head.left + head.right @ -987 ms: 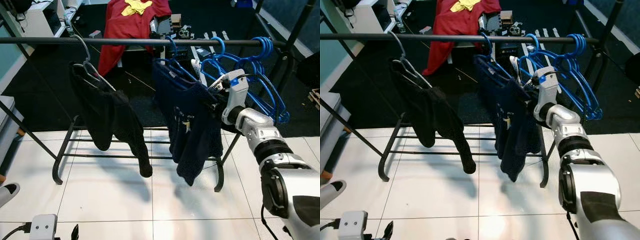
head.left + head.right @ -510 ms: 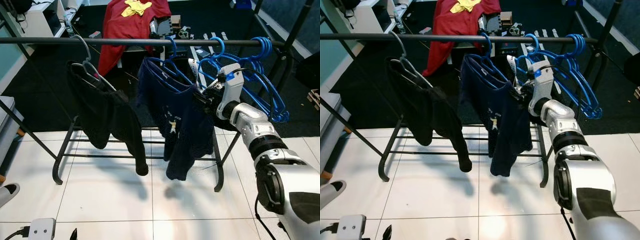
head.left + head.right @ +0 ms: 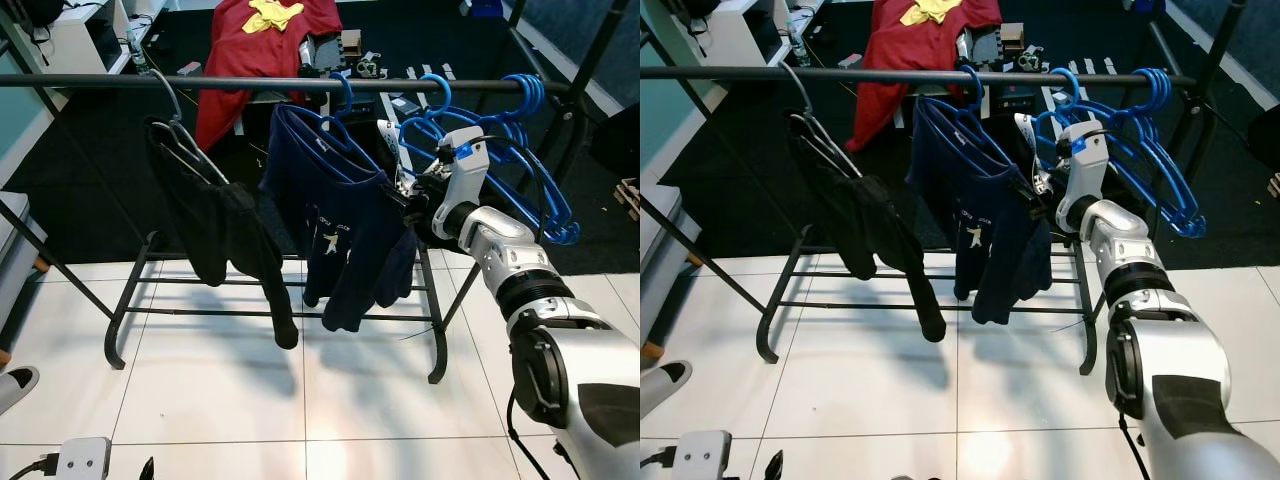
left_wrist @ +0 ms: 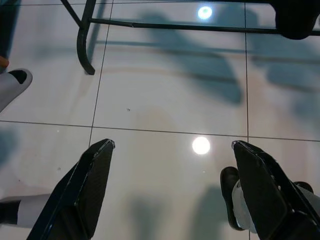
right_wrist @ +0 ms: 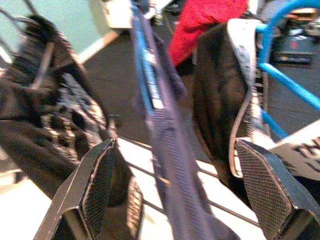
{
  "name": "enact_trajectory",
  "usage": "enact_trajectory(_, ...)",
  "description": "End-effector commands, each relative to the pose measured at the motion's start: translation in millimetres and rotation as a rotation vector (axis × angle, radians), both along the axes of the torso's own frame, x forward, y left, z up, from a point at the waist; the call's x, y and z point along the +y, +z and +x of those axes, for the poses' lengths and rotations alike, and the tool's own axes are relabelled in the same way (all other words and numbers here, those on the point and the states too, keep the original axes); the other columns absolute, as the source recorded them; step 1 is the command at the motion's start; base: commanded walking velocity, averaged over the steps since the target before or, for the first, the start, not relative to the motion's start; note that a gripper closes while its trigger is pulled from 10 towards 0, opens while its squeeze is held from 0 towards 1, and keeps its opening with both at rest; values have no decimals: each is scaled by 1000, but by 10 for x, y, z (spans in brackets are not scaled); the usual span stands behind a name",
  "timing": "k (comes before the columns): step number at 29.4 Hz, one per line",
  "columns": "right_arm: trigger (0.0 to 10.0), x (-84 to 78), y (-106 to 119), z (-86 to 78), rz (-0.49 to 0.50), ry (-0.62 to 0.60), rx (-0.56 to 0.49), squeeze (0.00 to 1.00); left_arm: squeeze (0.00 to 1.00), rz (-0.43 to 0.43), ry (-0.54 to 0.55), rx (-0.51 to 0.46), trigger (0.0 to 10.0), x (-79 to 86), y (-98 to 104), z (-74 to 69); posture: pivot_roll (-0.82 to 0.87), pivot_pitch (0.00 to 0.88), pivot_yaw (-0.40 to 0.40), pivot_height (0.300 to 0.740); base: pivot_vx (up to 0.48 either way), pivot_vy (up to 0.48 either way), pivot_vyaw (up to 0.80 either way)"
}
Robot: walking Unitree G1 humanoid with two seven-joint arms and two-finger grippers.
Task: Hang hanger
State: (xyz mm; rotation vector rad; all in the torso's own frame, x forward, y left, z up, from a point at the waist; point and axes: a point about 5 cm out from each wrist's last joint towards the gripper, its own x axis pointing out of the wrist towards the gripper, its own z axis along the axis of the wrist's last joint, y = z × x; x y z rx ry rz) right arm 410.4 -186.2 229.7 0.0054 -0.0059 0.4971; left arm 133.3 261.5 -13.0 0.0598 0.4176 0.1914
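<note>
Black tubular rail (image 3: 250,84) spans the scene horizontally, carried on a black floor rack (image 3: 130,300) standing on white floor tiles (image 3: 220,400).

At 9 o'clock on the rail, a grey wire hanger (image 3: 178,125) carries a black garment (image 3: 225,235), which hangs tilted.

At centre, the blue hanger (image 3: 335,130) has its hook over the rail and carries a navy shirt (image 3: 340,225) with a small white print. The shirt is swung toward 9 o'clock.

Right gripper (image 3: 405,195) sits at the shirt's 3 o'clock shoulder. In the right wrist view the jaws stand wide apart, with the navy fabric and the blue hanger wire passing between the fingers (image 5: 97,192) and touching neither pad.

At 2 o'clock on the rail, a cluster of empty blue hangers (image 3: 520,150) hangs just behind the right arm.

Beyond the rail at 12 o'clock, a red cloth (image 3: 255,50) lies draped.

Left gripper (image 4: 170,190) hangs idle over the tiles, jaws wide, holding nothing.
</note>
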Motion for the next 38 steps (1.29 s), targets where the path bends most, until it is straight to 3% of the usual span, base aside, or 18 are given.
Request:
enact_trajectory(1, 10000, 48, 10, -7, 32, 40, -20, 0, 0, 9, 4, 27, 10000, 31, -23, -99, 99, 177, 33, 740, 0, 0, 0)
enact_trajectory(10, 10000, 79, -118, 14, -123, -19, 69, 0, 0, 15, 3, 29, 10000, 36, -4, -167, 109, 194, 29, 740, 0, 0, 0)
enact_trajectory(11, 7843, 54, -134, 17, -136, -48, 80, 0, 0, 15, 3, 30, 10000, 36, -2, -181, 115, 200, 28, 740, 0, 0, 0)
enact_trajectory(12, 7843, 54, -134, 17, -136, -48, 80, 0, 0, 15, 3, 30, 10000, 36, -2, -181, 115, 200, 28, 740, 0, 0, 0)
enact_trajectory(13, 0, 35, -137, 20, -136, -68, 83, 0, 0, 16, 3, 31, 10000, 36, -1, -189, 115, 200, 28, 740, 0, 0, 0)
enact_trajectory(15, 0, 23, -139, 21, -136, -82, 84, 0, 0, 16, 3, 32, 10000, 37, -1, -195, 115, 200, 28, 740, 0, 0, 0)
enact_trajectory(22, 0, 41, 136, 36, 9, -32, -62, 0, 0, 16, 4, 33, 10000, 37, -4, -173, 105, 190, 29, 740, 0, 0, 0)
enact_trajectory(35, 0, 39, 313, 27, 61, 2, -159, 0, 0, 2, 8, 17, 10000, -1, -26, -27, 78, 154, 18, 740, 0, 0, 0)
enact_trajectory(38, 0, 18, 358, 13, 66, 31, -184, 0, 0, -7, 19, -2, 10000, -16, -24, 85, 56, 122, 5, 740, 0, 0, 0)
